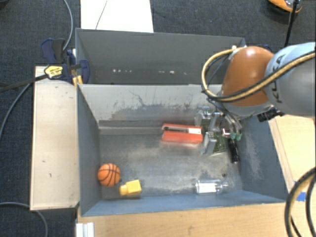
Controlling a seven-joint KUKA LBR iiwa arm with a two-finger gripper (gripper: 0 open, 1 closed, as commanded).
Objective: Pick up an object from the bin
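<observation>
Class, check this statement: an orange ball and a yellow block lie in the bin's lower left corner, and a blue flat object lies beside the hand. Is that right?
Wrong in one point: the flat object beside the hand is red, not blue, as the camera view shows. The orange ball and yellow block do lie in the lower left corner.

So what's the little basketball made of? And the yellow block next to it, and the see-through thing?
The basketball looks like rubber or foam: matte orange with dark seams. The yellow block seems hard plastic, with even colour and flat faces, though painted wood is possible. The see-through thing is likely clear plastic, perhaps glass: the grey beneath shows through it, with bright glints.
</observation>
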